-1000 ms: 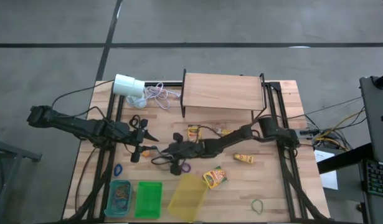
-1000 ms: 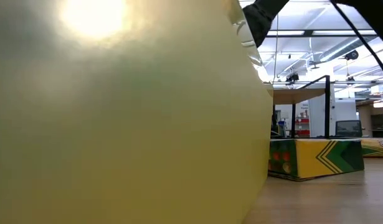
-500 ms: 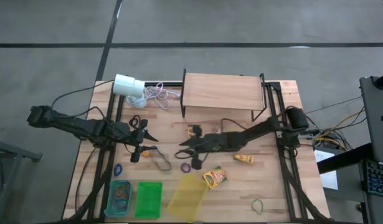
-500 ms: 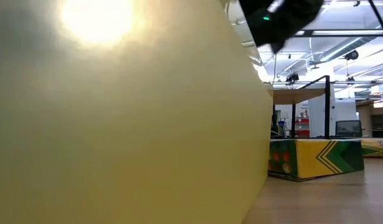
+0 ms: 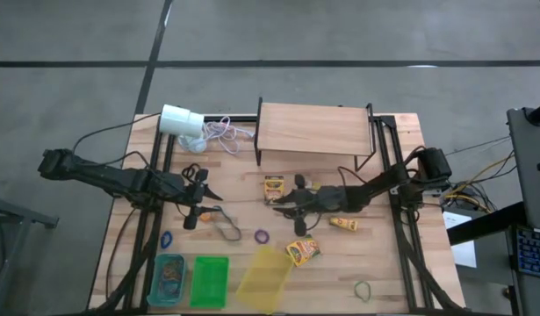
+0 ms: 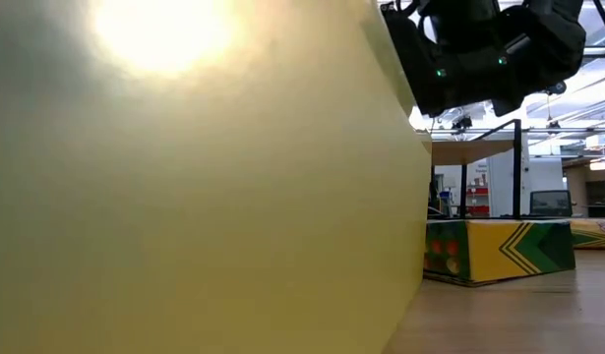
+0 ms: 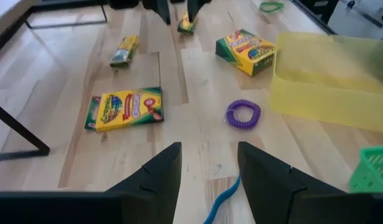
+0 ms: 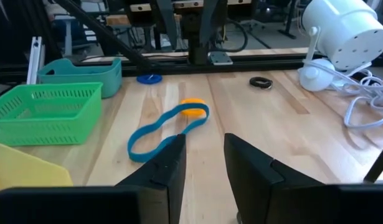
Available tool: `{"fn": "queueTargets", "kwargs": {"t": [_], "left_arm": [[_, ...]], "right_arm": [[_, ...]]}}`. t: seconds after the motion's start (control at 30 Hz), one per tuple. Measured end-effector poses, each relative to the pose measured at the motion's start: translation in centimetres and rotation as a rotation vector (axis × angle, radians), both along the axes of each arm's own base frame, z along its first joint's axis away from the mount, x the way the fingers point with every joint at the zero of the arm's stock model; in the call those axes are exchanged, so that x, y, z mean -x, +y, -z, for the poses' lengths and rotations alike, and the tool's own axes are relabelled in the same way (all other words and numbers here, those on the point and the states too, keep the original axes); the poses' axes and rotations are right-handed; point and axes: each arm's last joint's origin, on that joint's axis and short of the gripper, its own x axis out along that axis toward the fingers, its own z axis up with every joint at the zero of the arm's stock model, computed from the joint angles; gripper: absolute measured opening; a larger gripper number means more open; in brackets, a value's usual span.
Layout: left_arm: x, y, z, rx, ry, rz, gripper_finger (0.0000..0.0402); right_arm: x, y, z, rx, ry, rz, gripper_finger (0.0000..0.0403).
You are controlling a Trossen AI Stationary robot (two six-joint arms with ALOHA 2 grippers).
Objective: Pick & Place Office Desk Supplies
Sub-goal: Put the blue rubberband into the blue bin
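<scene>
The right tool (image 5: 283, 206) hovers over the middle of the counter (image 5: 401, 263), its fingers (image 8: 160, 165) parted with bare wood showing between them and nothing held. A crayon box (image 5: 273, 188) lies flat just beside this tool on the side toward the far edge, in front of the wooden shelf (image 5: 313, 127); its long axis runs roughly between the near and far edges. A second crayon box (image 5: 303, 251) lies toward the near edge from the tool, turned askew, close to the yellow bin (image 5: 263, 279). A small yellow packet (image 5: 342, 223) rests by the right arm, its length running roughly along the counter's width. A purple band (image 5: 262, 235) lies between the two tools.

The left tool (image 5: 210, 201) sits left of centre, fingers (image 7: 160, 180) also apart and empty. A long blue band (image 8: 160, 134) with an orange band (image 8: 194, 107) at one end lies stretched out just ahead of it, slanting toward the near edge. A green band (image 5: 364, 290) lies alone near the right near corner. Green (image 5: 209, 281) and teal (image 5: 168, 279) baskets stand along the near edge.
</scene>
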Motion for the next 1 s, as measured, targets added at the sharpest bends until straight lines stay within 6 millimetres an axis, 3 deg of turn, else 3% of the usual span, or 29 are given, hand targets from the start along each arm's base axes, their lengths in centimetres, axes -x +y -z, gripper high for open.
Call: {"fn": "queueTargets", "kwargs": {"t": [1.0], "left_arm": [[0.0, 0.0, 0.1, -0.002, 0.007, 0.0, 0.0161]], "right_arm": [[-1.1, 0.2, -1.4, -0.008, -0.05, -0.003, 0.0084]]}}
